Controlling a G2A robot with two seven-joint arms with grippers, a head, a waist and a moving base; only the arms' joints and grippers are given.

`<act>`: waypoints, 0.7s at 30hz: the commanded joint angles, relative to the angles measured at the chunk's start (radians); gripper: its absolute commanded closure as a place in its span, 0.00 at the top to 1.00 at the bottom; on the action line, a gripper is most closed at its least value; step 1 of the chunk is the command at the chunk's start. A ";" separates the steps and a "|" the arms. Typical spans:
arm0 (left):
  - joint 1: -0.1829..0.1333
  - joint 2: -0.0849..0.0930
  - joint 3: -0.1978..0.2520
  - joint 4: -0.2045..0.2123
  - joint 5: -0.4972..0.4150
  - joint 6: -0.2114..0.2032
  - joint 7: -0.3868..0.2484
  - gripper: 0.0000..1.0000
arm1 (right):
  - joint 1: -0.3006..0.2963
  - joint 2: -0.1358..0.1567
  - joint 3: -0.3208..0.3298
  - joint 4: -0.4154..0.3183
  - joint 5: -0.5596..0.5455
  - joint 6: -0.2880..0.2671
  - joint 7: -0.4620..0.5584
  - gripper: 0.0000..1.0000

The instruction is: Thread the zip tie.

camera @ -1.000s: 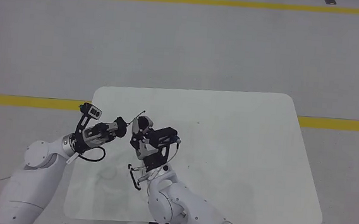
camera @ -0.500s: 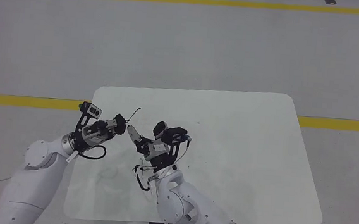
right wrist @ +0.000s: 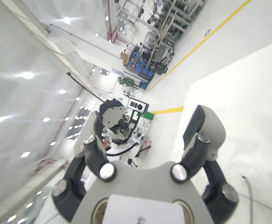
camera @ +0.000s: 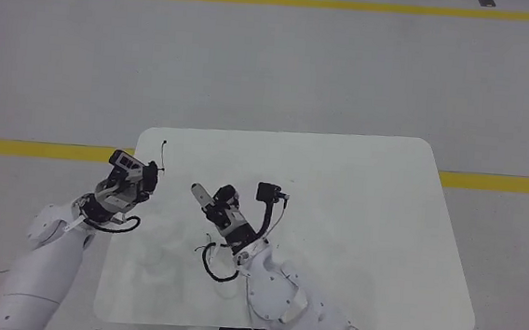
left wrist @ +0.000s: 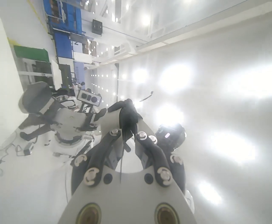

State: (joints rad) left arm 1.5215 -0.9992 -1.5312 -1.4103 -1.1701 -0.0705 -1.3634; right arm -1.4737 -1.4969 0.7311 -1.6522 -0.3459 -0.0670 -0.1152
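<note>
Black thin plastic zip tie (right wrist: pixel 83 86), 1 item: pinched in clenched left gripper (camera: pixel 151 173), left of centre in top view, seemingly above edge of white rounded table (camera: pixel 356 191). Right gripper (camera: pixel 213 196) released, empty, nearer centre.

The zip tie (left wrist: pixel 145 97) ran into the closed fingertips of the left claw (left wrist: pixel 126 107), and the stretch pinched there was hidden. A thin dark line behind the left claw's fingertips might have been its tail, but that could not be told. In the top view the zip tie (camera: pixel 164 152) rising from the left claw (camera: pixel 151 175) was too small to make out its head. In the right wrist view the left claw (right wrist: pixel 110 110) was partly covered by a finger (right wrist: pixel 96 125) of the right claw (right wrist: pixel 146 114), and the table (right wrist: pixel 233 84) was cut off by the picture's edge.
</note>
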 commanded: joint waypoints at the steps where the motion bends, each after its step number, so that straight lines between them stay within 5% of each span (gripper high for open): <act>1: -0.003 -0.001 0.011 0.004 -0.019 0.036 -0.017 0.00 | 0.007 -0.002 0.010 0.013 0.140 -0.044 0.099 1.00; 11: -0.013 -0.002 0.017 -0.007 0.006 0.024 -0.019 0.00 | 0.008 -0.002 0.015 0.018 0.183 -0.056 0.123 1.00; 19: 0.001 -0.014 0.055 -0.024 -0.112 0.125 0.003 0.00 | -0.001 -0.011 0.047 0.071 0.529 -0.269 0.238 1.00; 21: -0.001 -0.016 0.065 -0.027 -0.120 0.137 -0.009 0.00 | 0.003 -0.013 0.053 0.078 0.589 -0.273 0.266 1.00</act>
State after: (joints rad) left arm 1.5216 -1.0142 -1.4714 -1.4362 -1.2889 0.0612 -1.3660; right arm -1.4726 -1.5091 0.7808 -1.5776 0.2052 -0.3408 0.1357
